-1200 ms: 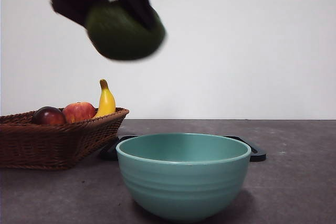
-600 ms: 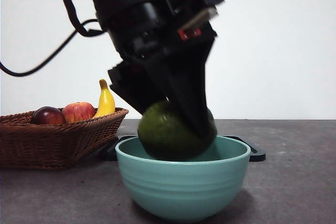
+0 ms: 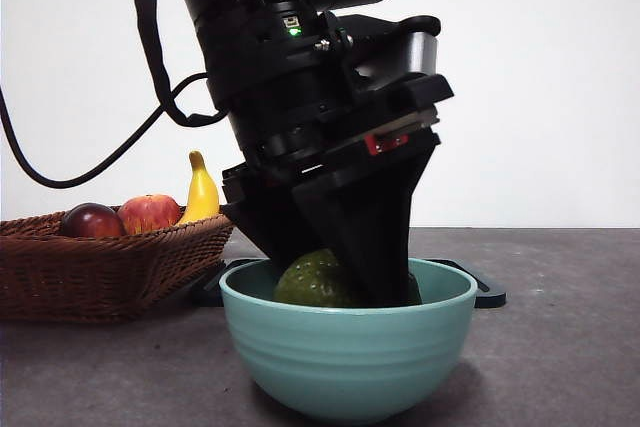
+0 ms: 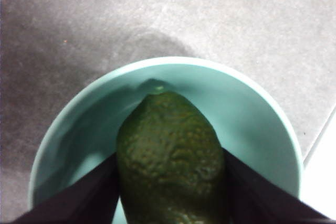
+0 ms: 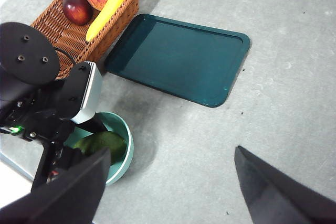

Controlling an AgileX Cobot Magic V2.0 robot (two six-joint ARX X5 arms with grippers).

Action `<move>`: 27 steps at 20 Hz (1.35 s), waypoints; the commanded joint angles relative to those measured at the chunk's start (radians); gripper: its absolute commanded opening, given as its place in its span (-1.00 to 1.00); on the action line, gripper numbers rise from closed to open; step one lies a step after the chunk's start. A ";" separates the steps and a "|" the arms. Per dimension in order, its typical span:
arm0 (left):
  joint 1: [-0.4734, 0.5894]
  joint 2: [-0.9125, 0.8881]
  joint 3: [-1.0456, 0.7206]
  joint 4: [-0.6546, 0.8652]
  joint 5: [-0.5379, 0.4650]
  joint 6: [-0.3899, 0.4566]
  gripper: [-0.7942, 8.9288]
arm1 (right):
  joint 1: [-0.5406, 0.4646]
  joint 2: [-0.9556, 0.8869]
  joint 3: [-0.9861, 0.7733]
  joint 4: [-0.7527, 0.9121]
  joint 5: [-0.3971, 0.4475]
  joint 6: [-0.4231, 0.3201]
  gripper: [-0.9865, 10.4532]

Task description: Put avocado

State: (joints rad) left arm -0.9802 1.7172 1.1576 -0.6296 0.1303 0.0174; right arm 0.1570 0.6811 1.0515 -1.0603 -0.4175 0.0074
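Observation:
The avocado (image 3: 315, 280), dark olive green with bumpy skin, sits low inside the teal bowl (image 3: 350, 352). My left gripper (image 3: 340, 282) is opening around it, its black jaws on both sides of the avocado (image 4: 170, 156) in the left wrist view, with the bowl's rim (image 4: 262, 98) around it. The right wrist view shows the avocado (image 5: 102, 144) in the bowl (image 5: 126, 153) from high above. My right gripper (image 5: 170, 182) is open and empty, well above the table.
A wicker basket (image 3: 100, 267) at the left holds a dark red-purple fruit (image 3: 92, 220), a red apple (image 3: 150, 212) and a banana (image 3: 203, 192). A dark teal tray (image 5: 178, 59) lies flat behind the bowl. The left arm's cable (image 3: 90, 172) hangs at the left.
The left arm has come down from the upper left with the avocado and lowered it into the bowl. The avocado now sits deeper in the bowl than half a second ago.

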 commanded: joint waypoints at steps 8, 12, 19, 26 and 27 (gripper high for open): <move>-0.013 -0.014 0.015 -0.008 0.000 -0.010 -0.18 | 0.005 0.004 0.019 0.003 -0.001 0.011 -0.16; 0.015 -0.147 0.016 0.001 0.000 -0.029 -0.18 | 0.005 0.004 0.019 0.004 -0.001 0.011 -0.16; 0.211 -0.476 0.016 -0.003 0.000 -0.090 -0.18 | 0.005 0.015 0.019 0.004 -0.006 0.011 -0.16; 0.442 -0.728 0.005 -0.143 0.027 -0.090 -0.20 | 0.007 0.075 0.019 0.011 -0.039 0.011 -0.16; 0.463 -0.755 -0.008 -0.162 0.050 -0.085 -0.20 | 0.011 0.085 0.019 0.019 -0.039 0.011 -0.16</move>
State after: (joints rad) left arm -0.5068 0.9493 1.1400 -0.7940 0.1757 -0.0761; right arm 0.1654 0.7616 1.0515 -1.0531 -0.4519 0.0078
